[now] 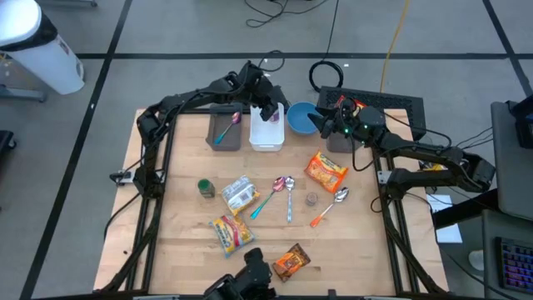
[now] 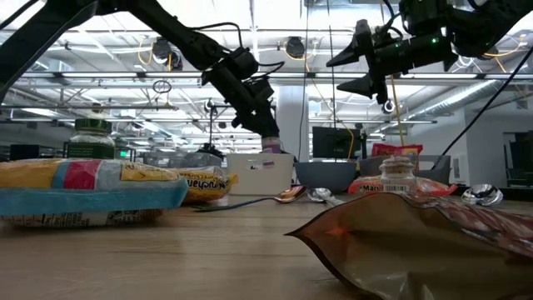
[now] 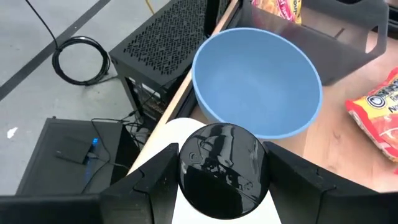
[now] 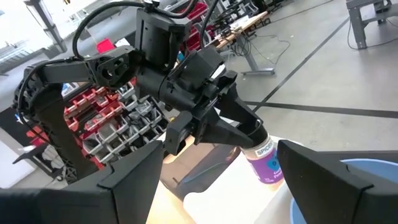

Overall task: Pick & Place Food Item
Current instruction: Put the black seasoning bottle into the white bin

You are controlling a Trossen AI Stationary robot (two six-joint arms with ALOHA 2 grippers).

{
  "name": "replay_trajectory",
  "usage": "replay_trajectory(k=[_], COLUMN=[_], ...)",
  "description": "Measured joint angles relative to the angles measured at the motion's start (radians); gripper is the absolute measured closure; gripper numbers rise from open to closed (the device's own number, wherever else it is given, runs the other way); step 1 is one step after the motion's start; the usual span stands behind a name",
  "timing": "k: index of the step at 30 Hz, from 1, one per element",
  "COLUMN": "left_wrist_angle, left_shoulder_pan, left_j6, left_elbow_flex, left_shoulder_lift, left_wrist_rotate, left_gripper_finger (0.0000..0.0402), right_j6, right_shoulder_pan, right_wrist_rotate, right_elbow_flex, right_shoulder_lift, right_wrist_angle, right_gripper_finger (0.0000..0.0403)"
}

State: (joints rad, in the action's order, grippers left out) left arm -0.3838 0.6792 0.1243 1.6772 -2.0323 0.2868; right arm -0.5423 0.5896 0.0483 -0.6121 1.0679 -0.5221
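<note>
The left gripper (image 1: 268, 110) hung over the white bin (image 1: 266, 132), its fingers (image 4: 239, 132) clamped on a black-capped bottle (image 4: 263, 158) with a purple label. Beside them sat the blue bowl (image 3: 256, 81). The right gripper (image 2: 360, 60) hovered above that bowl, fingers (image 2: 354, 48) apart and holding nothing.

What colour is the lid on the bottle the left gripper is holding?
Glossy black lid, seen best in the left wrist view. The bottle sits between the left gripper's fingers.
</note>
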Motion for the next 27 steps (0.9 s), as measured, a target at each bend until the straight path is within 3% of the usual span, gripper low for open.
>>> replay_trajectory(k=[27], left_wrist_angle=[0.041], left_shoulder_pan=[0.0], left_j6=[-0.013], left_elbow_flex=[0.0], left_shoulder_lift=[-0.032], left_wrist_rotate=[-0.05], left_gripper_finger=[0.0194], right_j6=[0.002], right_shoulder_pan=[0.0], right_wrist_rotate=[0.0], right_elbow_flex=[0.0], right_shoulder_lift=[0.0], right_wrist_angle=[0.036], right_gripper_finger=[0.0094])
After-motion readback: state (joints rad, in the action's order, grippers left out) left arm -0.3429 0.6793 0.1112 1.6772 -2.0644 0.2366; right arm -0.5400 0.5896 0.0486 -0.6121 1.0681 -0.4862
